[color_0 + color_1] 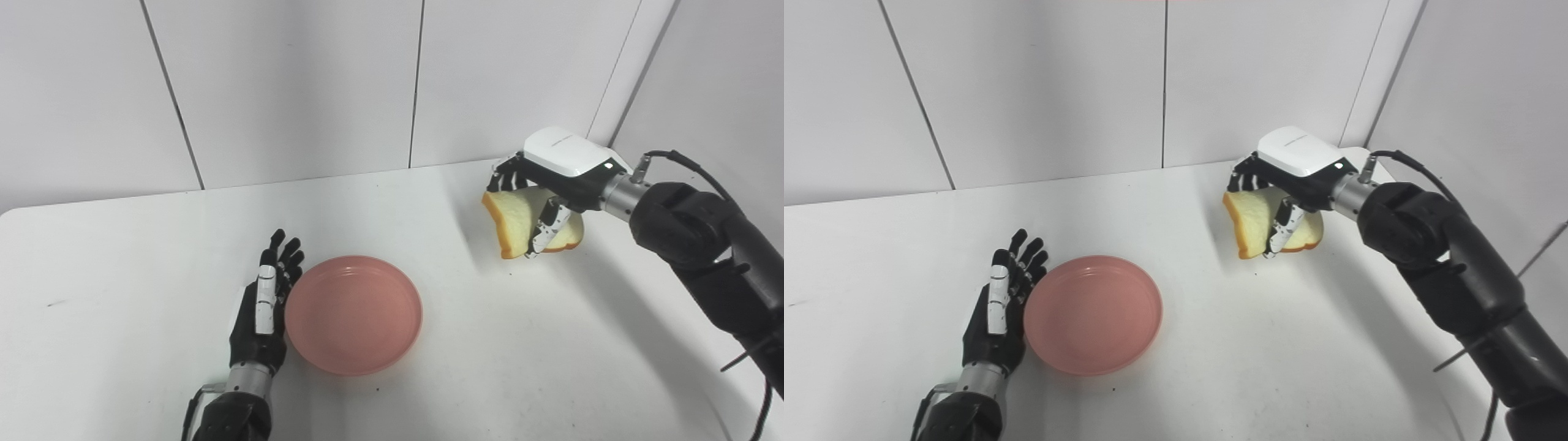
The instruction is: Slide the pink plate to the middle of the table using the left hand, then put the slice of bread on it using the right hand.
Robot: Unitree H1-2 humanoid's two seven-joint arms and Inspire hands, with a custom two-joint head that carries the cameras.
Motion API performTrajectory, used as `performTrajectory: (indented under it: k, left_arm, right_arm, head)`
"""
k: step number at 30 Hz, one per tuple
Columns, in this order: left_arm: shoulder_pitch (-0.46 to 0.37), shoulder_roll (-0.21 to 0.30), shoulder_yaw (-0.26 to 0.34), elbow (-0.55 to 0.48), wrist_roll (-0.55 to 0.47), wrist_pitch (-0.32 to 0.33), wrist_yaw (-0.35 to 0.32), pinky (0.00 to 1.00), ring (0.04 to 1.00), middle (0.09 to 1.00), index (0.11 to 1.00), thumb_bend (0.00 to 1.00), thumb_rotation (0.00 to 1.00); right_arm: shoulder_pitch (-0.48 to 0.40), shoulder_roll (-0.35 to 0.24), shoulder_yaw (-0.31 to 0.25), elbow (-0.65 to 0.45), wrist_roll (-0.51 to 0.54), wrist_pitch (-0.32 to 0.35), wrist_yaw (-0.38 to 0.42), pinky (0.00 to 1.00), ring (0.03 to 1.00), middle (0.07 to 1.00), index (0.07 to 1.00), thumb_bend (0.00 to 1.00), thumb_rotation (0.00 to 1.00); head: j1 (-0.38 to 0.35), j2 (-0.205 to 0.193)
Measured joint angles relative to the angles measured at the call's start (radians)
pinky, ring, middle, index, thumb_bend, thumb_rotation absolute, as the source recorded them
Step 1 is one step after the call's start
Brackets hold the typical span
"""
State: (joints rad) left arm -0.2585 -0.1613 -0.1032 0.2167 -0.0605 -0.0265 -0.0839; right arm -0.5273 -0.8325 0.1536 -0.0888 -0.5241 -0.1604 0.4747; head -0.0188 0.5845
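The pink plate (353, 313) sits on my desk (122, 318), left hand (264, 309) beside it, fingers (285, 254) spread. My right hand (554, 177) pinches the bread slice (514, 223) aloft.

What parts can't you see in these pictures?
- Middle of the slice of bread: covered by the right hand in both views.
- Left hand and pink plate: touching or just beside, cannot tell.
- Both arms: cut off by the picture edges.
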Motion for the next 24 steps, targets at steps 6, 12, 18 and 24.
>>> performTrajectory:
  k: [6, 12, 18, 24]
  left_arm:
    - [-0.023, -0.020, -0.006, 0.049, 0.021, -0.041, 0.025, 0.99, 0.954, 0.945, 0.954, 0.68, 1.00]
    - [-0.030, -0.032, -0.010, 0.062, 0.021, -0.044, 0.025, 1.00, 0.962, 0.951, 0.956, 0.70, 1.00]
    - [-0.037, -0.034, -0.017, 0.072, 0.031, -0.043, 0.043, 1.00, 0.957, 0.950, 0.955, 0.72, 1.00]
    - [-0.041, -0.035, -0.017, 0.075, 0.034, -0.043, 0.048, 1.00, 0.958, 0.950, 0.957, 0.72, 1.00]
  right_arm:
    - [-0.023, 0.049, 0.028, -0.026, -0.005, -0.005, 0.030, 0.45, 0.443, 0.524, 0.470, 0.52, 0.00]
    - [-0.044, 0.078, 0.054, -0.025, -0.009, -0.023, 0.035, 0.42, 0.430, 0.500, 0.499, 0.52, 0.00]
    - [-0.073, 0.133, 0.080, -0.025, -0.003, -0.065, 0.039, 0.39, 0.423, 0.483, 0.511, 0.52, 0.00]
    - [-0.082, 0.183, 0.110, -0.026, -0.009, -0.089, 0.043, 0.39, 0.428, 0.466, 0.519, 0.52, 0.00]
  head:
    - [0.051, -0.002]
    - [0.105, 0.000]
    - [0.129, 0.003]
    - [0.146, 0.011]
